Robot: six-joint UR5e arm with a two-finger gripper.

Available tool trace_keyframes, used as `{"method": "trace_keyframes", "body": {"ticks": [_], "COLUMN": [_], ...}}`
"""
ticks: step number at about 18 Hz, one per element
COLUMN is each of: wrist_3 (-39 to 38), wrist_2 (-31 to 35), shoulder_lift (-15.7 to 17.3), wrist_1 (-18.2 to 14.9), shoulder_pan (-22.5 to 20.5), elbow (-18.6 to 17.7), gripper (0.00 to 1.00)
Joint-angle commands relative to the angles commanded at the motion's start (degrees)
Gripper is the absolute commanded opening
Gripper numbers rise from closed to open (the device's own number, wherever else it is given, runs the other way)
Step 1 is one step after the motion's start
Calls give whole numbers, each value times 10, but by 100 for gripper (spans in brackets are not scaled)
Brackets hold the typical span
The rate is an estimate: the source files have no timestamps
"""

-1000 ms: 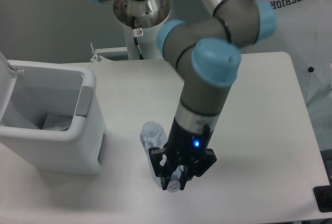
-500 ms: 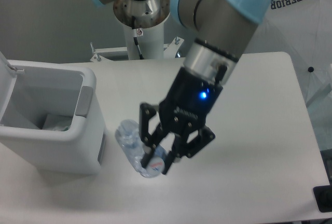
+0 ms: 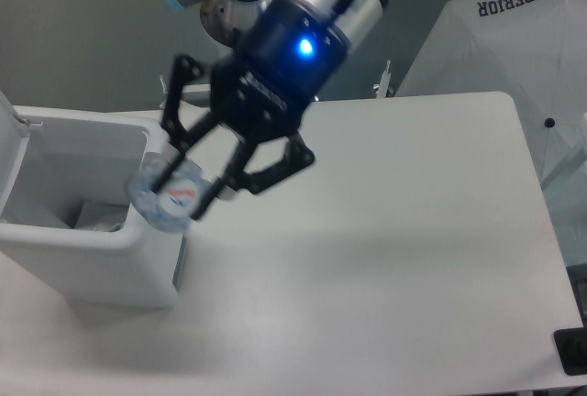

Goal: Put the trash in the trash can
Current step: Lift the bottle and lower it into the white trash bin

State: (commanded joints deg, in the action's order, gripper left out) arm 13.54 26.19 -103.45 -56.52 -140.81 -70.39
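End effector (image 3: 183, 190) clamped on crushed bottle (image 3: 165, 196), over trash can (image 3: 110, 240) rim.

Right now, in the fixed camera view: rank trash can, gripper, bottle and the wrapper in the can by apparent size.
1. trash can, partly cut off at the left edge.
2. gripper, though it sits nearer the camera, so this is unsure.
3. bottle.
4. wrapper: only a part shows inside the can, so its rank is uncertain.
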Motion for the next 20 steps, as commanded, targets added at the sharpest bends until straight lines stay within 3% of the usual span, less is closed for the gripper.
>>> {"method": "trace_keyframes", "body": {"ticks": [4, 8, 16, 20], "wrist_3": [0, 4, 135, 170], "wrist_2": [0, 1, 2, 2], "shoulder_lift": [30, 27, 40, 38], "wrist_1": [19, 24, 31, 31], "shoulder_pan": [19, 40, 73, 74], "elbow": [-57, -67, -151, -158], "gripper": [6, 6, 8, 12]}}
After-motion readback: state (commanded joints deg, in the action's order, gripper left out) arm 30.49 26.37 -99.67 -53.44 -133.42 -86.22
